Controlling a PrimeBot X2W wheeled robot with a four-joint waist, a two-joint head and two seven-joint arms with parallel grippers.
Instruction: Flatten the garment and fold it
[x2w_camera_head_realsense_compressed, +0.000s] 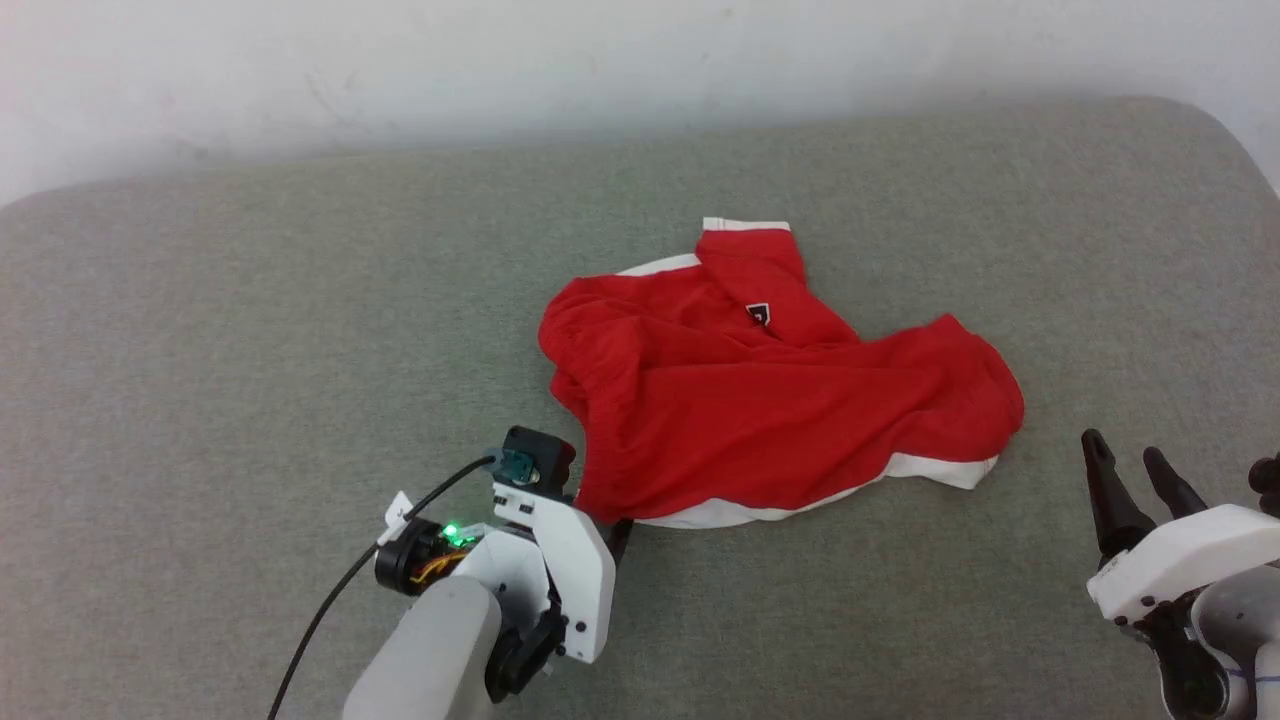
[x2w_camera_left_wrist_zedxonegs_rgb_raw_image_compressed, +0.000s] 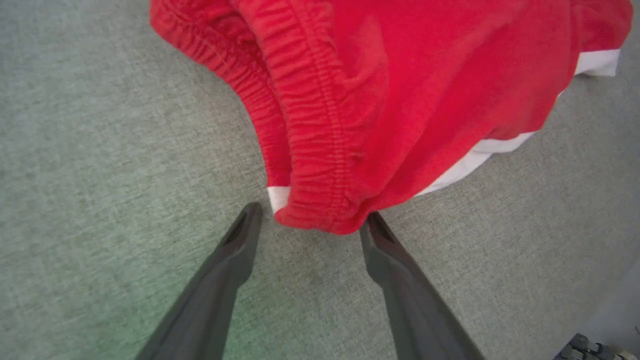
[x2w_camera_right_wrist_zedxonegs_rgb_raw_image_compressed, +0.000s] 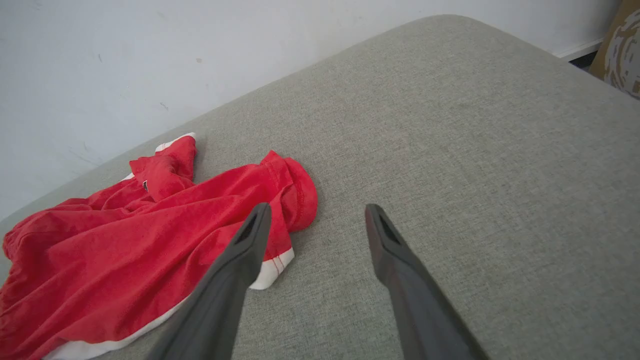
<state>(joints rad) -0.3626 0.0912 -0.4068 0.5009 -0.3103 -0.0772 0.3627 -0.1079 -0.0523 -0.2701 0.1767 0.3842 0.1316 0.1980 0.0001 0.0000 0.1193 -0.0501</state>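
Note:
The garment (x2w_camera_head_realsense_compressed: 770, 400), bright red shorts with a white band (x2w_camera_head_realsense_compressed: 760, 508) along the near edge and a small dark logo patch (x2w_camera_head_realsense_compressed: 758, 314), lies crumpled in the middle of the grey surface. My left gripper (x2w_camera_head_realsense_compressed: 605, 520) is at its near left corner. In the left wrist view that gripper (x2w_camera_left_wrist_zedxonegs_rgb_raw_image_compressed: 312, 220) stands open, with the gathered waistband corner of the garment (x2w_camera_left_wrist_zedxonegs_rgb_raw_image_compressed: 320, 200) between the fingertips, which have not closed on it. My right gripper (x2w_camera_head_realsense_compressed: 1130, 460) is open, apart from the garment's right end. In the right wrist view the garment (x2w_camera_right_wrist_zedxonegs_rgb_raw_image_compressed: 125, 250) lies left of the open right gripper (x2w_camera_right_wrist_zedxonegs_rgb_raw_image_compressed: 316, 212).
The grey cloth-covered surface (x2w_camera_head_realsense_compressed: 250, 350) stretches wide on all sides, with a white wall (x2w_camera_head_realsense_compressed: 600, 60) behind it and a rounded corner at the far right. A black cable (x2w_camera_head_realsense_compressed: 330, 610) trails from my left wrist. A brown patterned object (x2w_camera_right_wrist_zedxonegs_rgb_raw_image_compressed: 622, 45) sits beyond the surface's edge.

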